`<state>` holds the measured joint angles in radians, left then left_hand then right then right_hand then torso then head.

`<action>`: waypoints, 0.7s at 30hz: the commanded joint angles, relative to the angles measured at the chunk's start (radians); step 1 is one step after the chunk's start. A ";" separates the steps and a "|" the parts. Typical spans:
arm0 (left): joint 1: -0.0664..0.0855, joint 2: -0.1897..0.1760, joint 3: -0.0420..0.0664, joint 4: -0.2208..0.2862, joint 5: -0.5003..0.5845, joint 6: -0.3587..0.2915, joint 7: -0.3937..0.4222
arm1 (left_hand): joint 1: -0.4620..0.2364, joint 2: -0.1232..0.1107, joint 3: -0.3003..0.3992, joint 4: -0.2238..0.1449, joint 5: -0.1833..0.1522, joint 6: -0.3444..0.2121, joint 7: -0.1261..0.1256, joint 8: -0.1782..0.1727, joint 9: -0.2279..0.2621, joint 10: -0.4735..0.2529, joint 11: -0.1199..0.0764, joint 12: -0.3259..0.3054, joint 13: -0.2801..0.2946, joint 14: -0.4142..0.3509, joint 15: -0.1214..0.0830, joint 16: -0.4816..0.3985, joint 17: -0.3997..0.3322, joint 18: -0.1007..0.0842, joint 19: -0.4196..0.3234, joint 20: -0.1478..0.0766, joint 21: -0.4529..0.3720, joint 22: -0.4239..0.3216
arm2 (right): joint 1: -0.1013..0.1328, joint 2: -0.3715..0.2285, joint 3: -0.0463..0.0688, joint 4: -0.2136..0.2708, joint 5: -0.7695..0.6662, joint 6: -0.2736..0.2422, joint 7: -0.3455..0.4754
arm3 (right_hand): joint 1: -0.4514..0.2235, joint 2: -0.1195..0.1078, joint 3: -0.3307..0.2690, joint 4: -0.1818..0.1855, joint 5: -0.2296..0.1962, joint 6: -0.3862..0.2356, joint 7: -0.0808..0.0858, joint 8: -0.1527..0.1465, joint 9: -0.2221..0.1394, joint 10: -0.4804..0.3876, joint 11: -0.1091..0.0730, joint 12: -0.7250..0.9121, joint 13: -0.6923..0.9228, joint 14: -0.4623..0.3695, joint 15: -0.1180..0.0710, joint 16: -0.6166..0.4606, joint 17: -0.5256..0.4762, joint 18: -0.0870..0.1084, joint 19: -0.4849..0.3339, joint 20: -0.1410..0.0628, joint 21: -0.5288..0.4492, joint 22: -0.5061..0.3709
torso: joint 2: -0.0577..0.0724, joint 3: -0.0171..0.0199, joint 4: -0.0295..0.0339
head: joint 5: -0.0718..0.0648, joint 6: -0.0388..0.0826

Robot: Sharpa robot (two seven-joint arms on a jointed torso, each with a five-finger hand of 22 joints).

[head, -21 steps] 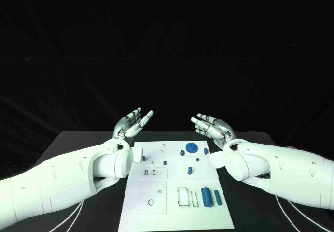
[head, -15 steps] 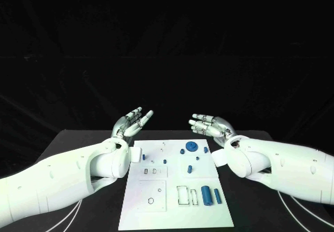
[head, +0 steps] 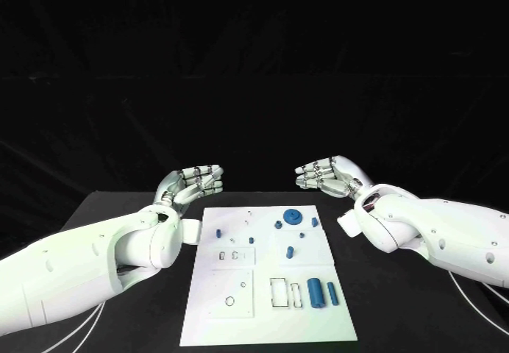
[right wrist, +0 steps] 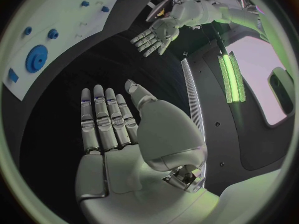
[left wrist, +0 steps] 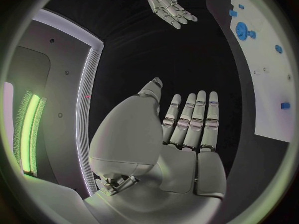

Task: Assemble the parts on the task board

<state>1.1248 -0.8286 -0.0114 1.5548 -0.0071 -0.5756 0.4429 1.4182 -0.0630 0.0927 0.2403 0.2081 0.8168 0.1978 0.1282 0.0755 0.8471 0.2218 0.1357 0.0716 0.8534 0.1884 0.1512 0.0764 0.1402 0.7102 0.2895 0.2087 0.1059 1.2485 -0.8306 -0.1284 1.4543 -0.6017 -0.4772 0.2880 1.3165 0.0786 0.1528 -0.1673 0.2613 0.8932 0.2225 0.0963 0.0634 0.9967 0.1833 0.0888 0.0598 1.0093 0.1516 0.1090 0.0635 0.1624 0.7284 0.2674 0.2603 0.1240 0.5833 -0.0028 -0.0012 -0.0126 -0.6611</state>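
Barely begun, by my read; left hand (head: 192, 184) and right hand (head: 331, 176) both empty, fingers apart, raised beyond the task board (head: 239, 294); parts (head: 315, 292) lie loose, some possibly seated.

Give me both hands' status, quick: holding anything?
Left hand: half closed, fingers bent, holding nothing.
Right hand: half closed, fingers bent, holding nothing.

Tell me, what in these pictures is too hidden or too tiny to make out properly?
- Task board: in the head view its small outlines and holes are too small to tell what fits where.
- Small blue parts: too small in the head view to tell whether they lie loose or stand in sockets.
- Task board in the left wrist view: cut off by the circle's rim.
- Left hand, right hand: both hold nothing.
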 commanded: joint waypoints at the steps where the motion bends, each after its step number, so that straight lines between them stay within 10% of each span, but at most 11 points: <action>1: 0.007 -0.011 0.001 0.020 -0.031 0.042 -0.001 | 0.016 0.004 -0.005 -0.016 -0.006 0.063 0.051 0.010 0.000 0.068 -0.019 0.018 0.003 0.064 -0.018 0.013 0.004 0.028 0.045 0.000 0.022 0.005 | 0.012 -0.001 0.001 0.000 -0.236 0.048 -0.089 | -0.016 -0.038 0.087 -0.045 -0.015 0.112 -0.010 -0.009 0.003 0.126 -0.035 -0.016 0.003 0.157 -0.041 0.010 0.007 0.024 0.120 -0.036 0.054 0.013 | 0.017 0.0031 0.0011 | -0.001 0.001; 16: 0.049 -0.063 0.001 0.113 -0.103 0.105 -0.046 | 0.032 0.016 -0.013 -0.041 -0.006 0.138 0.025 -0.002 -0.008 0.171 -0.050 0.014 -0.002 0.197 -0.056 0.024 0.023 0.045 0.130 -0.013 0.061 0.009 | 0.074 0.024 0.001 0.000 -0.708 0.145 -0.295 | -0.054 -0.115 0.093 -0.048 -0.010 0.198 -0.066 -0.009 0.009 0.252 -0.099 -0.020 0.021 0.487 -0.144 0.154 0.139 0.021 0.381 -0.150 0.247 0.104 | 0.092 0.0092 0.0082 | -0.008 0.012; 21: 0.064 -0.078 0.002 0.147 -0.107 0.110 -0.049 | 0.031 0.015 -0.014 -0.042 -0.006 0.138 0.026 -0.005 -0.009 0.170 -0.049 0.011 -0.003 0.196 -0.056 0.020 0.023 0.045 0.131 -0.013 0.061 0.008 | 0.083 0.037 0.001 0.010 -0.853 0.181 -0.352 | -0.061 -0.133 0.086 -0.035 -0.006 0.198 -0.078 -0.027 0.007 0.218 -0.111 -0.022 0.027 0.500 -0.161 0.396 0.307 0.018 0.447 -0.175 0.350 0.169 | 0.114 0.0080 0.0097 | -0.014 0.015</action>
<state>1.1846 -0.9044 -0.0108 1.6900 -0.0875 -0.5020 0.4014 1.4393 -0.0500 0.0790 0.2050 0.2081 0.9488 0.2213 0.1295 0.0678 1.0128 0.1720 0.1502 0.0697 1.0429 0.1322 0.1743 0.0982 0.1793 0.8331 0.2786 0.2672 0.1141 1.3295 -0.7964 -0.1273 1.4608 -1.2760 -0.3566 0.0127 1.2539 -0.0467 0.2382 -0.2064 0.2553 1.0899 0.1498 0.0727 0.0716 1.2220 0.0713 0.0677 0.0861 1.4651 -0.0056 0.4820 0.3555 0.1779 1.1704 0.0949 0.6022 0.2878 0.6788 0.0057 0.0069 -0.0234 -0.6473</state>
